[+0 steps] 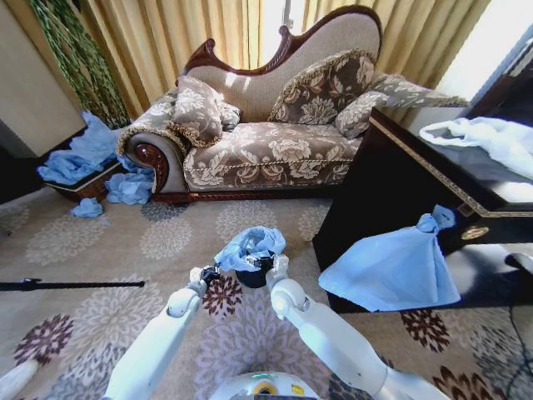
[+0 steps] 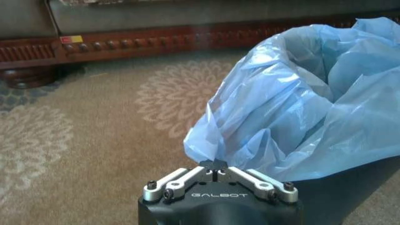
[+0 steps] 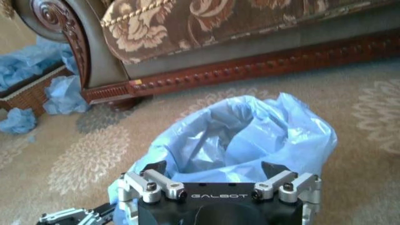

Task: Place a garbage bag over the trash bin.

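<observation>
Now my left tool [image 2: 214,165] pinches the thin, wrinkly light-blue garbage bag [image 1: 250,244] draped over the small black cylindrical trash bin [image 1: 254,278]; my right tool [image 3: 216,169] gapes wide beside it. Next, probably, stretching the rim down.

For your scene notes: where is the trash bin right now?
In the head view, the trash bin stands on the carpet between both claws, under the garbage bag, before the sofa.

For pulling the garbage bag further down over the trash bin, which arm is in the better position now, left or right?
Probably the left. Its end effector is shut on a fold of the garbage bag at the trash bin edge. The right end effector is open beside the bag's mouth and would first need to grip.
</observation>
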Robot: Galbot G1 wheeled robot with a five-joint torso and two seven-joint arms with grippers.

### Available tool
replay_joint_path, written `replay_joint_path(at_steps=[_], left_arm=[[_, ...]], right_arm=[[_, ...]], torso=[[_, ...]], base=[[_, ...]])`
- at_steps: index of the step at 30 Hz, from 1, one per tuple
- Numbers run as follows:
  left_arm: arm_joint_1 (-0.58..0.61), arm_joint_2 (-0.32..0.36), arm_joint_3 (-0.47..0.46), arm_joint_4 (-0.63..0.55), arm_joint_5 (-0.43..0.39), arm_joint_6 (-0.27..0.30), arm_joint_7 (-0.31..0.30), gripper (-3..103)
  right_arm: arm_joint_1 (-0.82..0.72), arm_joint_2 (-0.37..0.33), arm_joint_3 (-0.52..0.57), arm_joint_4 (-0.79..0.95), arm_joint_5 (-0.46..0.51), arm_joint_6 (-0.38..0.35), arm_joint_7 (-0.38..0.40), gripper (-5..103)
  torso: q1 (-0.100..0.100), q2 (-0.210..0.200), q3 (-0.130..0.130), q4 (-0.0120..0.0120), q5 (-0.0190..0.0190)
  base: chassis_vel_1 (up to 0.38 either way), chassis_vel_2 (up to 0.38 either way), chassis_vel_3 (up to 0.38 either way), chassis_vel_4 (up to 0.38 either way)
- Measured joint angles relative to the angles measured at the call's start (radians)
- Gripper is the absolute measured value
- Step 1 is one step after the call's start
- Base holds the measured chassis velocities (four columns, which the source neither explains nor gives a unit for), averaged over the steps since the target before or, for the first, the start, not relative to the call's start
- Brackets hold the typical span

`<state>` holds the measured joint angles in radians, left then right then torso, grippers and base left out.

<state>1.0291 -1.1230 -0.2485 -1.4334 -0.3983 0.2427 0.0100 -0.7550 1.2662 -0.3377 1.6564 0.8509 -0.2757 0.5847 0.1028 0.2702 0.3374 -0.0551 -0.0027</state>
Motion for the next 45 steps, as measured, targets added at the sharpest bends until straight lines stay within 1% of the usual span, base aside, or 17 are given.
replay_joint_path(at_steps=[2,4,6,7,10,11,13,14,15,17,20,21,23,24,28,38,45], left_arm=[[-0.001,-0.004,0.003,0.003,0.0,0.0,0.0,0],[-0.001,-0.006,0.004,0.005,0.0,0.0,0.0,0],[-0.003,-0.009,0.006,0.006,0.0,0.0,0.0,0],[-0.003,-0.009,0.006,0.006,0.0,0.0,0.0,0],[-0.006,-0.009,0.007,0.007,0.0,0.001,0.0,0],[-0.006,-0.009,0.007,0.007,0.0,0.001,0.0,0],[-0.008,-0.009,0.007,0.007,0.0,0.001,0.0,0],[-0.008,-0.009,0.007,0.007,0.0,0.001,0.0,0],[-0.008,-0.009,0.006,0.007,0.0,0.001,0.0,0],[-0.007,-0.009,0.006,0.007,0.0,0.001,0.0,0],[-0.006,-0.009,0.004,0.004,-0.002,0.001,0.0,0],[-0.006,-0.009,0.004,0.004,-0.002,0.001,0.0,0],[-0.006,-0.008,0.004,0.003,-0.002,0.001,0.0,0],[-0.006,-0.008,0.004,0.003,-0.002,0.001,0.0,0],[-0.006,-0.004,0.003,-0.002,-0.004,0.001,0.0,0],[-0.004,-0.002,0.002,-0.007,-0.005,0.001,0.0,0],[0.003,-0.003,0.001,-0.012,-0.004,0.001,0.0,0]], right_arm=[[0.0,0.003,0.004,-0.015,-0.001,0.005,-0.009,94],[0.002,0.004,0.005,-0.021,-0.001,0.006,-0.012,94],[0.005,0.01,0.006,-0.034,-0.001,0.008,-0.017,84],[0.005,0.01,0.006,-0.034,-0.001,0.008,-0.017,84],[0.005,0.015,0.008,-0.052,-0.001,0.01,-0.02,68],[0.005,0.015,0.008,-0.052,-0.001,0.01,-0.02,68],[0.001,0.016,0.008,-0.062,-0.004,0.011,-0.022,56],[0.001,0.016,0.008,-0.062,-0.004,0.011,-0.022,56],[-0.001,0.016,0.008,-0.063,-0.006,0.011,-0.024,51],[-0.003,0.014,0.008,-0.066,-0.009,0.012,-0.027,51],[-0.005,0.006,0.007,-0.077,-0.025,0.017,-0.039,35],[-0.005,0.006,0.007,-0.077,-0.025,0.017,-0.039,35],[-0.005,0.007,0.008,-0.086,-0.029,0.02,-0.041,24],[-0.005,0.007,0.008,-0.086,-0.029,0.02,-0.041,24],[-0.009,0.01,0.016,-0.114,-0.062,0.034,-0.055,3],[-0.024,-0.013,0.027,-0.075,-0.079,0.052,-0.043,0],[-0.06,-0.015,0.054,0.027,0.001,0.076,0.023,0]], torso=[[0.0,0.0,0.0,0.0001,0.0],[0.0,0.0,0.0,0.0,0.0],[0.0,0.0,0.0,0.0001,0.0],[0.0,0.0,0.0,0.0001,0.0],[0.0,0.0,0.0,0.0001,0.0],[0.0,0.0,0.0,0.0001,0.0],[0.0,0.0,0.0,0.0001,0.0001],[0.0,0.0,0.0,0.0001,0.0001],[0.0,0.0,0.0,0.0001,0.0001],[0.0,0.0,0.0,0.0001,0.0001],[0.0,0.0,0.0,0.0001,0.0001],[0.0,0.0,0.0,0.0001,0.0001],[0.0,0.0,0.0,0.0001,0.0001],[0.0,0.0,0.0,0.0001,0.0001],[0.0,0.0,0.0,0.0001,0.0001],[0.0,0.0,0.0,0.0002,0.0001],[0.0,0.0,0.0,0.0002,0.0001]], base=[[0.0,0.0,0.0,0.0],[0.0,0.0,0.0,0.0],[0.0,0.0,0.0,0.0],[0.0,0.0,0.0,0.0],[0.0,0.0,0.0,0.0],[0.0,0.0,0.0,0.0],[0.0,0.0,0.0,0.0],[0.0,0.0,0.0,0.0],[0.0,0.0,0.0,0.0],[0.0,0.0,0.0,0.0],[0.0,0.0,0.0,0.0],[0.0,0.0,0.0,0.0],[0.0,0.0,0.0,0.0],[0.0,0.0,0.0,0.0],[0.0,0.0,0.0,0.0],[0.0,0.0,0.0,0.0],[0.0,0.0,0.0,0.0]])
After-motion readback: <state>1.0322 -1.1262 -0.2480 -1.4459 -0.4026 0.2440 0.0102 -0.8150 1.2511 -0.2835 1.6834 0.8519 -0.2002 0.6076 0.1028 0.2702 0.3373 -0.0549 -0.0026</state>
